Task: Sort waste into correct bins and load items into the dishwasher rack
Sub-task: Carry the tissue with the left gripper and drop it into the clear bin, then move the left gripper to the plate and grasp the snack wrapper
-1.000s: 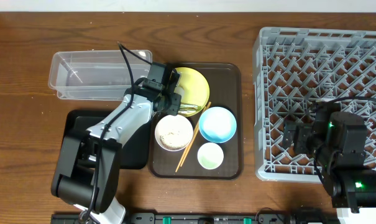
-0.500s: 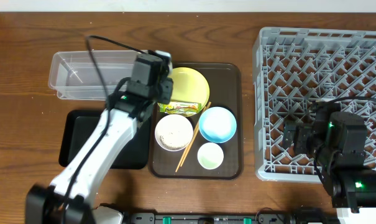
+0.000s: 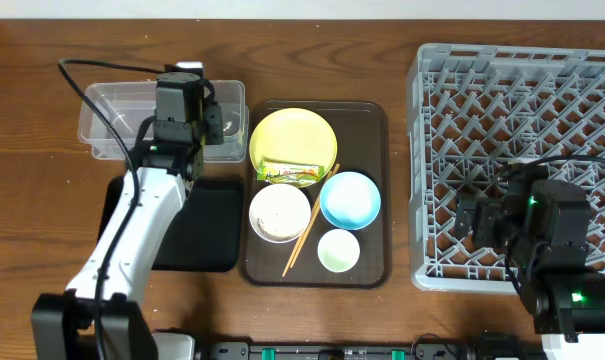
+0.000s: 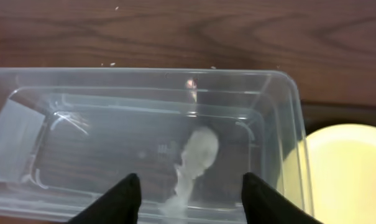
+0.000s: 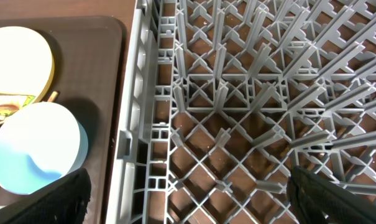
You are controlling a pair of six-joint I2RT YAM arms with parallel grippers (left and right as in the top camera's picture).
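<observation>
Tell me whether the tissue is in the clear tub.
Yes, the crumpled white tissue lies inside the clear tub.

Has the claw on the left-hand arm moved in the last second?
Yes. The left gripper has swung leftward, from over the yellow plate to above the clear tub.

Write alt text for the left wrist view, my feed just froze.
A crumpled white tissue shows inside the clear tub, framed by the open jaws of the left gripper. The yellow plate peeks in at lower right, and the wooden table runs along the top.
</observation>
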